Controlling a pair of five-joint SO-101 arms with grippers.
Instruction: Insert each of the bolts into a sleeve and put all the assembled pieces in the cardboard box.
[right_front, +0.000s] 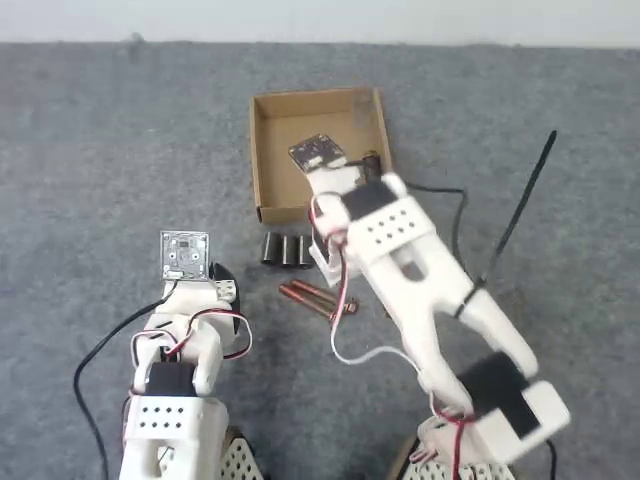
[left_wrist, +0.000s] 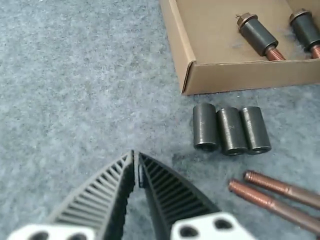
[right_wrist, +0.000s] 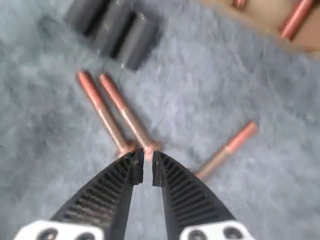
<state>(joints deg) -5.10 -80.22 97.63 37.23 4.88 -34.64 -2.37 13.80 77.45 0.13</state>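
Three dark sleeves lie side by side just in front of the cardboard box. Two copper bolts lie close in front of them, with a third bolt off to one side. In the box rest two assembled pieces, each a bolt inside a sleeve. My right gripper hovers at the head of one bolt, its fingers a narrow gap apart and holding nothing. My left gripper is shut and empty over bare carpet, short of the sleeves.
Grey carpet covers the table. The right arm stretches over the box's near corner and the bolts. A black cable runs along the right side. The left arm sits at the near left.
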